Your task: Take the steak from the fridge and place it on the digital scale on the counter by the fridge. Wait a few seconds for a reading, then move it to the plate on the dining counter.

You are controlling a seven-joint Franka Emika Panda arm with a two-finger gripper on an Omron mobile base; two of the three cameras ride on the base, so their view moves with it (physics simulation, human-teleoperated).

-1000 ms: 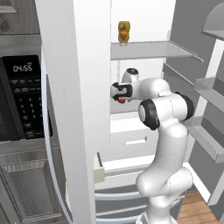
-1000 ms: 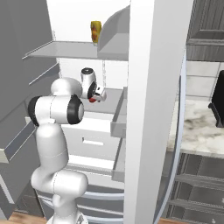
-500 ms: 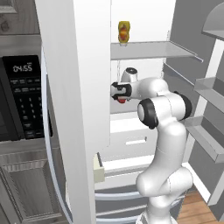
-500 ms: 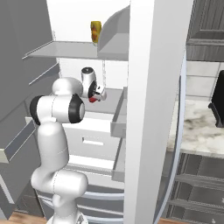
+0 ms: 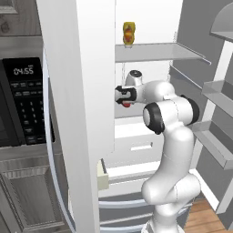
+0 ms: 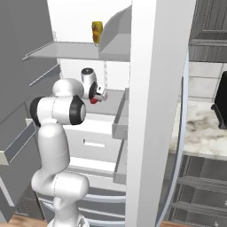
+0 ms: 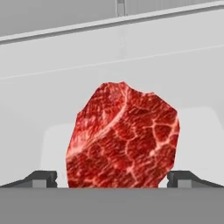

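The steak [image 7: 124,140], a bright red marbled lump, lies on a pale shelf inside the fridge [image 5: 82,91] and looms close in the hand view. My gripper [image 7: 113,180] is open, with one dark fingertip [image 7: 43,178] on either side of the steak's lower part. From the base views the gripper [image 5: 123,96] reaches into the fridge at mid height, and a bit of the red steak [image 5: 126,104] shows just under it. The right base view has the gripper [image 6: 99,94] with the steak [image 6: 94,100] below it. The marble counter [image 6: 199,128] lies right of the fridge. The digital scale, plate and dining counter are out of view.
A yellow-orange bottle [image 5: 129,33] stands on the fridge's upper shelf. White drawers [image 5: 136,145] sit below the gripper's shelf. The open fridge door [image 6: 155,88] stands close on one side. A black microwave [image 5: 22,100] is at left, and a black boxy appliance [image 6: 220,104] on the counter.
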